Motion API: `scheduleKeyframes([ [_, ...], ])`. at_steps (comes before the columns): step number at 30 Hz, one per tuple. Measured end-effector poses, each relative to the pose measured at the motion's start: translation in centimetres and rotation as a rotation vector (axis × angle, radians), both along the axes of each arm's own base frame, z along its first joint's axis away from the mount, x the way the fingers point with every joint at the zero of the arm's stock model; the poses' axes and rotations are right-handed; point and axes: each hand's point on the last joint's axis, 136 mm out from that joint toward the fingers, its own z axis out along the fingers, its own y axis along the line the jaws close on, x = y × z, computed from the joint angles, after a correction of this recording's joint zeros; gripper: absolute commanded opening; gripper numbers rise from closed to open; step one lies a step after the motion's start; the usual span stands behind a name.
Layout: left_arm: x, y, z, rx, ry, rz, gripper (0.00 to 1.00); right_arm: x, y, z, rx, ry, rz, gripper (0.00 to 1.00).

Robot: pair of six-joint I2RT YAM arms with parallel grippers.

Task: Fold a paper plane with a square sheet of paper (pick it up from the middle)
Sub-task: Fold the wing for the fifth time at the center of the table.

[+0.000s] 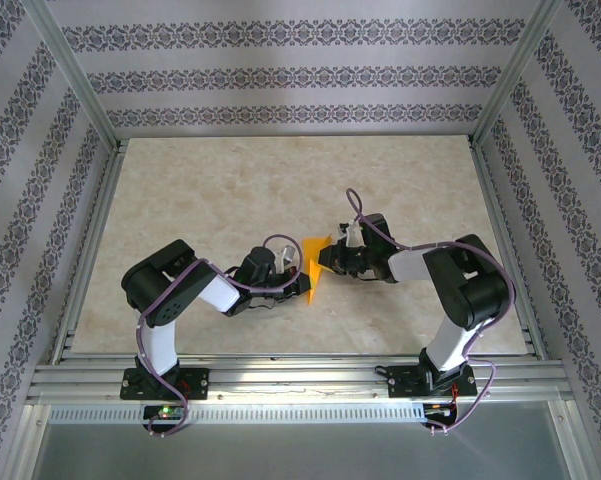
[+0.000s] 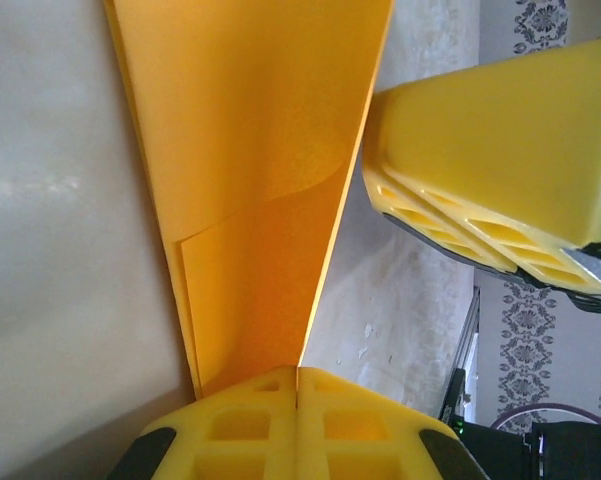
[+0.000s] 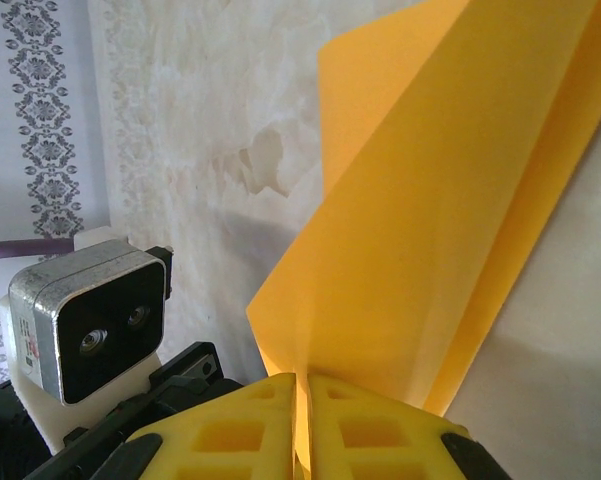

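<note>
Your left gripper [image 2: 298,415] is clamped tight on the narrow end of the paper [image 1: 314,262], and your right gripper [image 3: 302,420] is slightly open around another edge of it. The paper's a folded wedge hanging between the two wrists, roughly mid-table [image 1: 230,190].
</note>
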Motion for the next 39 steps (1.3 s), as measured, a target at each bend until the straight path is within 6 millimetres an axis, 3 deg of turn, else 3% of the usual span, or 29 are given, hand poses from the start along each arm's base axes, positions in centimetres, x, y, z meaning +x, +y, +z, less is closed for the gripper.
scheduleKeyframes([
  [26, 0.1, 1.3, -0.1, -0.033, 0.055, 0.077, 0.0, 1.0, 1.0, -0.1, 0.033, 0.008, 0.034, 0.09],
  [29, -0.1, 1.1, -0.1, -0.009, 0.04, 0.034, 0.0, 1.3, 0.4, 0.2, 0.023, -0.006, 0.006, 0.09],
  [35, -0.8, 0.3, 1.3, 0.042, -0.041, -0.111, 0.0, 1.5, -3.0, 2.7, 0.02, -0.067, -0.112, 0.09],
  [39, -1.4, 0.1, 1.6, 0.042, -0.082, -0.176, 0.0, 0.7, -3.5, 4.2, 0.031, -0.111, -0.122, 0.1],
])
